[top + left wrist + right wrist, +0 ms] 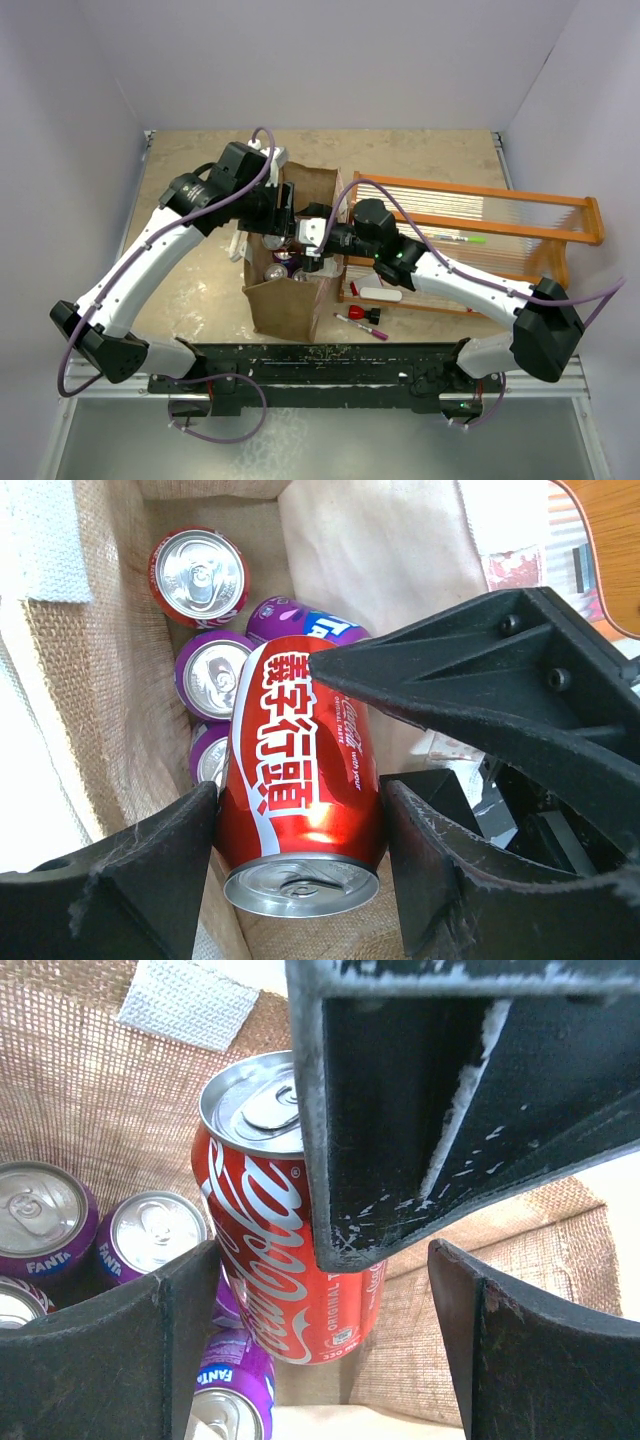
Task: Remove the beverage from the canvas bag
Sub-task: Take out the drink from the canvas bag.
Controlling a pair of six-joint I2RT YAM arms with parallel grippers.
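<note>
The tan canvas bag (290, 305) stands open-topped in the middle of the table. My left gripper (288, 222) reaches into its mouth and is shut on a red Coca-Cola can (300, 760); the fingers (150, 870) press both sides just below the rim. The can is lifted above the others. Below it in the bag (110, 680) lie another red can (198, 575) and several purple Fanta cans (215, 670). My right gripper (312, 245) is open around the held can (270, 1230), over the bag's mouth. Its fingers (110, 1350) stand wide apart.
An orange wooden-framed rack (470, 235) stands right of the bag. Markers (362, 325), a red object (357, 313) and a white object (380, 294) lie on the rack and in front of it. A white bag handle (185, 1000) hangs at the left rim.
</note>
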